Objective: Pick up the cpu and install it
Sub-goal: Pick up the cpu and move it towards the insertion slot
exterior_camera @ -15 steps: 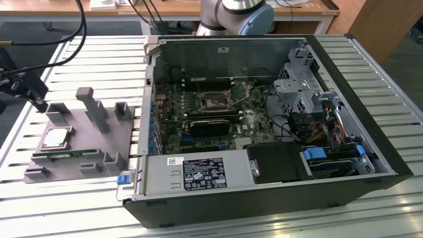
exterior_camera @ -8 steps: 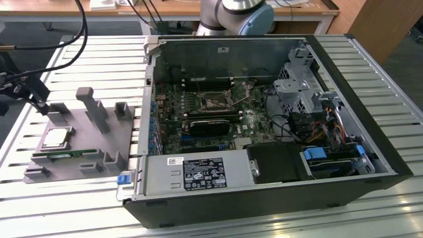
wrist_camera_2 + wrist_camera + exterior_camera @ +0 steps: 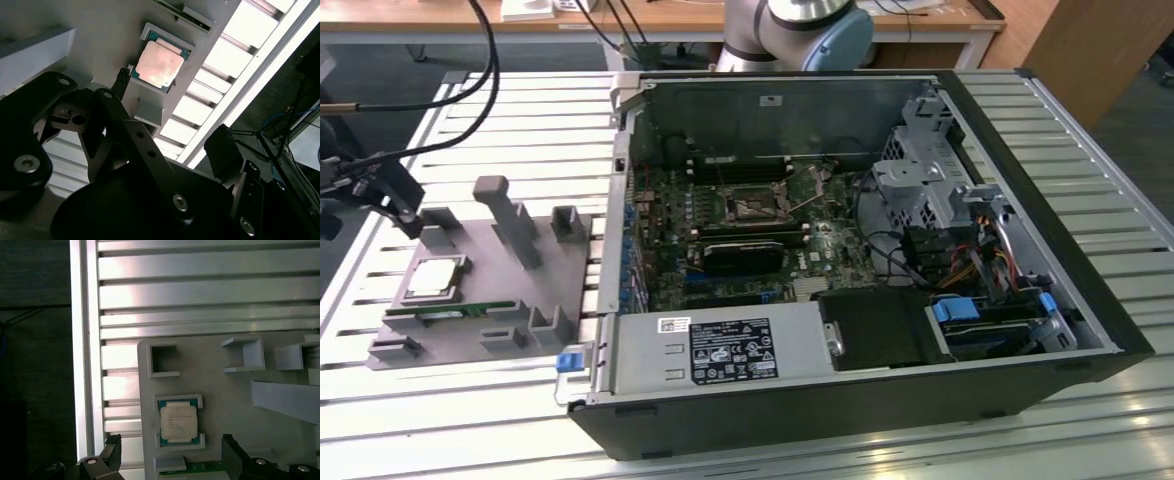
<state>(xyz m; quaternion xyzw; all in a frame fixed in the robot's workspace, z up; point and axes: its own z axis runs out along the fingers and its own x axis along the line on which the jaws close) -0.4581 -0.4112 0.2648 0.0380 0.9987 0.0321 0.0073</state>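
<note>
Remote station, single moment; I list the items from largest to smallest and place each by the grey tray.

Slatted aluminium table [image 3: 494,110]: it carries the tray and everything beside it.

Computer case [image 3: 787,420]: it lies on its side with the panel off, just beside the tray, on the exterior view's right of it. I see the motherboard [image 3: 720,230] inside, with an unfilled processor socket [image 3: 754,208] near its middle. A power supply [image 3: 720,350] sits at the corner of the case nearest the tray.

Grey tray [image 3: 494,285]: a flat plastic plate with upright posts [image 3: 507,215] and small open-sided brackets rising from it.

Gripper [image 3: 170,439]: it hangs above the tray with its two dark fingers [image 3: 112,455] spread apart and nothing between them. In the first wrist view I see one finger on each side of the cpu's seat. In the exterior view the tool is clear of the tray's surface, at the side of the tray away from the case.

Memory stick [image 3: 454,310]: long, narrow and green, it lies on the tray just beside the cpu.

Cpu [image 3: 178,422]: a flat square with a silver-grey lid, it rests face up in a shallow cornered seat on the tray. It sits towards the tray's side away from the case, and the fingers do not touch it.
</note>
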